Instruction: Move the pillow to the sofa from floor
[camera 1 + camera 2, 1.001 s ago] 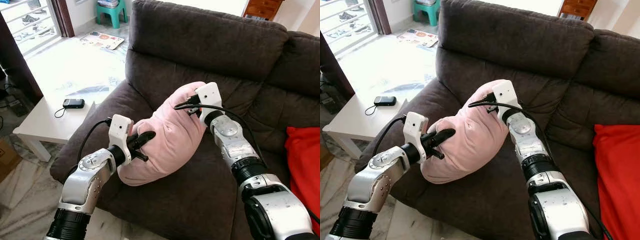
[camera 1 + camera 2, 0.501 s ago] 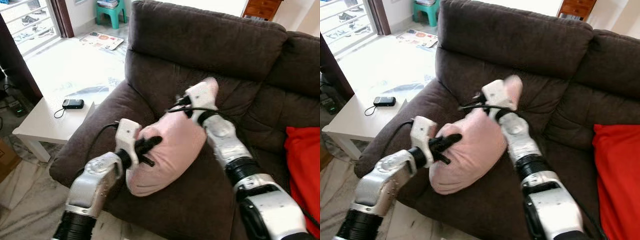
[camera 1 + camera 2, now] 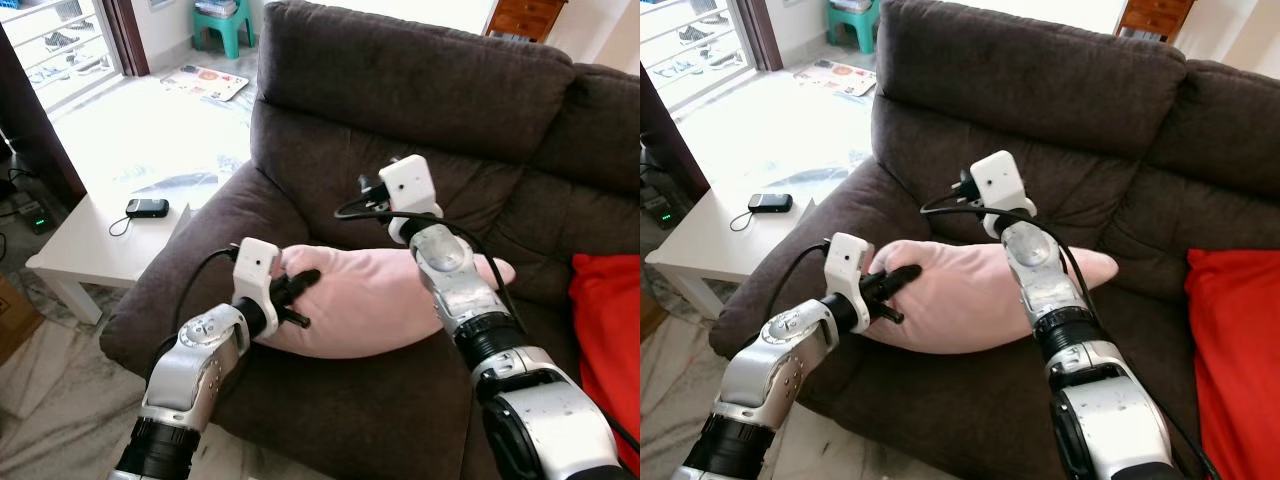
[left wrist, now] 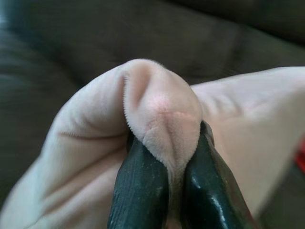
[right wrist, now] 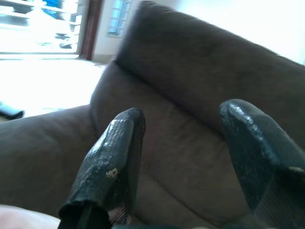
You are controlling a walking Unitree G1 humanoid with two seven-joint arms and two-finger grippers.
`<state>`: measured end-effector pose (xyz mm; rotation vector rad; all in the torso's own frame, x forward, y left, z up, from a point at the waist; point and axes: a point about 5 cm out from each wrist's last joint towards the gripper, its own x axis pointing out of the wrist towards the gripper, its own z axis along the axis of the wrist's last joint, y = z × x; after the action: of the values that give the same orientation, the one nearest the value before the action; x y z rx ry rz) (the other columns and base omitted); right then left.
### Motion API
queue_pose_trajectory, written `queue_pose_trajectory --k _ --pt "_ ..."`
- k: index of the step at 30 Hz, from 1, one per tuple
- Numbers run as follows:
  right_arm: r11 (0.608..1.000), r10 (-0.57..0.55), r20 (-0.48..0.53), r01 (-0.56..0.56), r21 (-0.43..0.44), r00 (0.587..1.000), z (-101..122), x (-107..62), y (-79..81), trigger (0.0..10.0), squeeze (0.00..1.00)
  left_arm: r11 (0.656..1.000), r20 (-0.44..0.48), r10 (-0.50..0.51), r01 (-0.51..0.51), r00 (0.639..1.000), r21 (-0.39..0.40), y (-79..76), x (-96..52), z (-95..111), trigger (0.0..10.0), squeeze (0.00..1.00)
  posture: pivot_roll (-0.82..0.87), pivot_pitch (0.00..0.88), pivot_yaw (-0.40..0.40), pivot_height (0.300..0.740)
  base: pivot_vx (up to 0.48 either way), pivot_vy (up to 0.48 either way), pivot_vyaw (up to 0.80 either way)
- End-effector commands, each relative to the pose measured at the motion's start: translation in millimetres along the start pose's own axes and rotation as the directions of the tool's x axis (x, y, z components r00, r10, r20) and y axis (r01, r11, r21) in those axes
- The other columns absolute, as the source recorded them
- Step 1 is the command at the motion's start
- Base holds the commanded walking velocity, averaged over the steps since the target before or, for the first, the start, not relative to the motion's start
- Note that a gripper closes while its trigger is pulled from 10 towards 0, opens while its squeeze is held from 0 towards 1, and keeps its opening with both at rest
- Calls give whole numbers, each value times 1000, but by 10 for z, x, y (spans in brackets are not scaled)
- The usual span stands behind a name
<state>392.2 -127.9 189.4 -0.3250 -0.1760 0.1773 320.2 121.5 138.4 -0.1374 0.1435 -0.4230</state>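
Left eye view: pink pillow (image 3: pixel 385 298) lying flat along the seat of the brown sofa (image 3: pixel 420 90), one end toward the armrest, the other toward the red cushion (image 3: pixel 608 340). Left gripper (image 3: pixel 298 289) at the armrest end of the pillow, black fingers pinched tight on a fold of its pink fabric. Right gripper (image 3: pixel 366 190) raised above the pillow's middle, apart from it, facing the sofa back; finger spread hard to judge from here. Beyond the left gripper, past the armrest, a white side table (image 3: pixel 90 250) carrying a small black device (image 3: pixel 147 207), and farther off a teal stool (image 3: pixel 225 22) by the wall. Right eye view: same layout, pillow (image 3: pixel 970 295) stretched across the seat beneath the right forearm, its far tip just short of the red cushion (image 3: pixel 1235 360). Left wrist view: two black fingers (image 4: pixel 143 191) pressed close together with a bunched ridge of pillow (image 4: pixel 162 107) squeezed between them, dark sofa upholstery behind. Right wrist view: fingers (image 5: pixel 112 157) spread wide with nothing between, brown sofa backrest (image 5: pixel 190 119) straight ahead, a sliver of pink at the near corner.
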Motion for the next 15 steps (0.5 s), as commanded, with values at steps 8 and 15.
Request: queue_pose_trajectory --k 8,15 --pt "996 -89 -33 90 14 995 -172 -156 -157 10000 0 757 53 629 -596 775 -266 874 -239 62 10000 0 17 95 -100 740 0 0 0" --pt "996 -88 -58 89 16 994 -269 -244 -96 10000 0 675 124 719 -645 684 -357 982 -314 153 10000 0 18 97 -99 740 0 0 0"
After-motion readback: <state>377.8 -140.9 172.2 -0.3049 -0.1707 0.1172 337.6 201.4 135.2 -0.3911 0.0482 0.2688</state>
